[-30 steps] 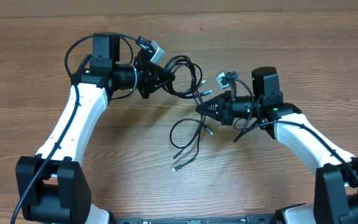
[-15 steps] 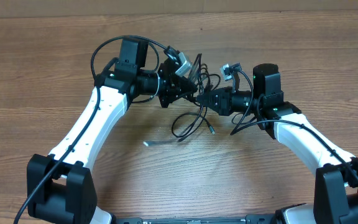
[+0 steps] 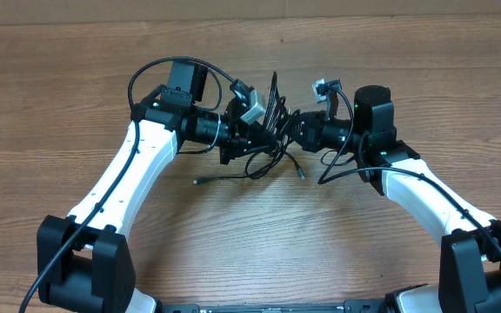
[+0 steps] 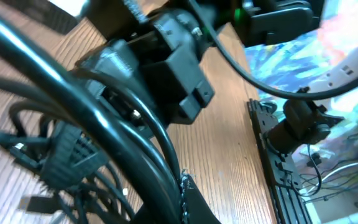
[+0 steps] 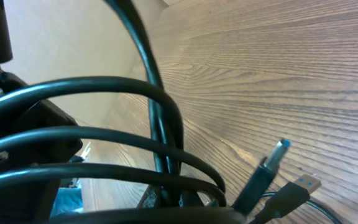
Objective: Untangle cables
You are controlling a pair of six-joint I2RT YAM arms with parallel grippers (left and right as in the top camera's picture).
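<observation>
Overhead, left gripper (image 3: 250, 139) and right gripper (image 3: 295, 131) are both clamped on the cables (image 3: 273, 106) between them.

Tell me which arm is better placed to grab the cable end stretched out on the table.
Likely the left: that cable end lies nearer the left hand, farther from the right hand. Both grip the cables.
</observation>
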